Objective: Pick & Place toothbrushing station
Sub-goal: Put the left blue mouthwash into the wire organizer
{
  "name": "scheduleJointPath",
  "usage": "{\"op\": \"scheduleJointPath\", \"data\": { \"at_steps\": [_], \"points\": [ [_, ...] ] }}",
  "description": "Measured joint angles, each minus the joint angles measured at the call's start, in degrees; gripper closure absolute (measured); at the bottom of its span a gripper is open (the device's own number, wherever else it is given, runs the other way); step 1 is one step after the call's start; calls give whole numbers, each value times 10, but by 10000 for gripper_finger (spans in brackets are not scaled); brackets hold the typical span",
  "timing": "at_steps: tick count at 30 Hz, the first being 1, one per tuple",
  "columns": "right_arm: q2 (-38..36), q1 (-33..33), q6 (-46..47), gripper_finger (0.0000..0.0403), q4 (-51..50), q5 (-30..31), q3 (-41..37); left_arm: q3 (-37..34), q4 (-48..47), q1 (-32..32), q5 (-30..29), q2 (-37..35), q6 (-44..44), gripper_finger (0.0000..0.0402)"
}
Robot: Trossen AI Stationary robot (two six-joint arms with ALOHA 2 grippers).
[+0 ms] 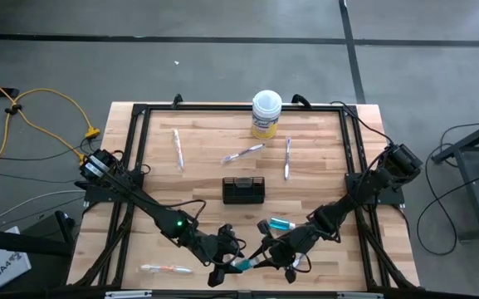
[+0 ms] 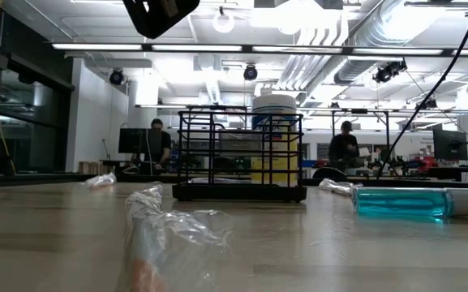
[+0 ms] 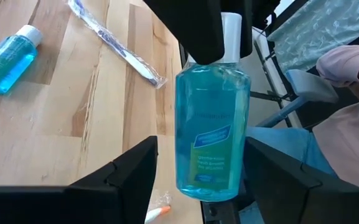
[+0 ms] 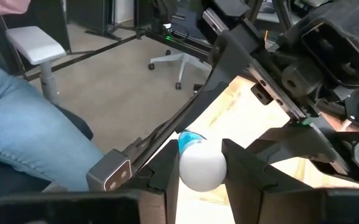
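Note:
A teal mouthwash bottle (image 3: pixel 210 124) with a white cap hangs over the table's near edge between my two grippers. My right gripper (image 4: pixel 201 169) is shut on it. My left gripper (image 1: pixel 229 266) is open, one finger on either side of the bottle's body; whether the fingers touch it I cannot tell. A second teal bottle (image 1: pixel 281 224) lies on its side on the table. The black wire-mesh holder (image 1: pixel 243 190) stands at the table's middle. Wrapped toothbrushes lie flat at the far left (image 1: pixel 177 149), far middle (image 1: pixel 243 152), far right (image 1: pixel 287 156) and near left (image 1: pixel 166 268). My right gripper pinches the bottle's white cap (image 4: pixel 201 165) between its two fingers. The fingers come nearly level from the table's right side. The bottle is lifted clear of the table and reaches out from the cap toward my left gripper.
A yellow round tub with a white lid (image 1: pixel 266 114) stands at the far middle, behind the holder. A person in jeans (image 4: pixel 23 124) sits just off the table's near edge. The black frame rails (image 1: pixel 135 149) run along the table's sides.

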Motion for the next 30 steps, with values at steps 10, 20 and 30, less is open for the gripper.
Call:
{"op": "scheduleJointPath", "data": {
  "at_steps": [10, 20, 30],
  "points": [
    [0, 0, 21, 313, -15, -5, 0, 0, 0, -3, -3, 0, -1, 176],
    [0, 8, 74, 313, -40, -1, 0, 0, 0, -7, 1, 0, -2, 175],
    [-47, -6, 158, 313, -142, 62, 0, 0, -11, -16, 1, 0, -3, 175]
  ]
}}
